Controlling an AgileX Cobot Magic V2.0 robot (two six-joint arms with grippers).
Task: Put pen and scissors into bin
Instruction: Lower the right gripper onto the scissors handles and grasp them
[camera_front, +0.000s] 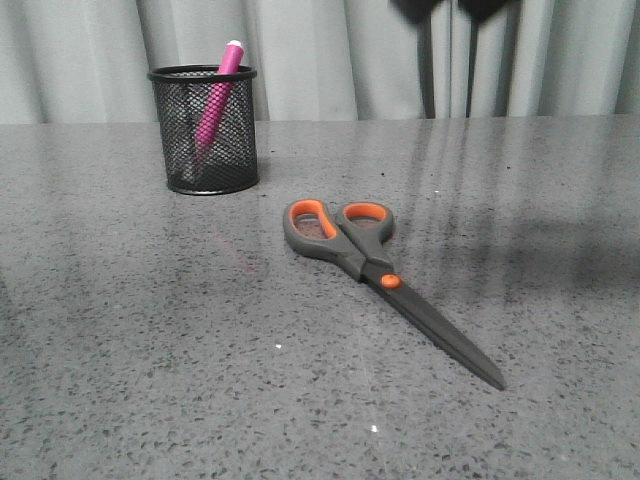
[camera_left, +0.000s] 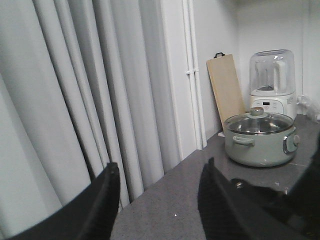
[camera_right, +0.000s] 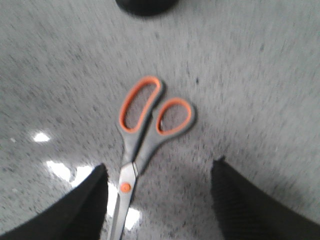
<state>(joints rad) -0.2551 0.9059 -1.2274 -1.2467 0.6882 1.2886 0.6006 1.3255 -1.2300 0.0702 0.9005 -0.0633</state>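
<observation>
The magenta pen (camera_front: 217, 92) stands tilted inside the black mesh bin (camera_front: 205, 130) at the back left of the table. The scissors (camera_front: 375, 270) lie flat on the table's middle, orange-lined loops toward the bin, blades pointing to the front right. In the right wrist view the scissors (camera_right: 145, 130) lie below my right gripper (camera_right: 160, 175), which is open and empty above them, the pivot screw near one finger. My left gripper (camera_left: 157, 177) is open and empty, raised and facing the curtain. Only my right gripper shows in the front view.
A grey curtain (camera_front: 320, 50) hangs behind the table. The left wrist view shows a pale green pot (camera_left: 260, 137), a white blender (camera_left: 272, 80) and a wooden board (camera_left: 226, 87) at the far end of the counter. A dark edge of the bin (camera_right: 145, 6) shows in the right wrist view.
</observation>
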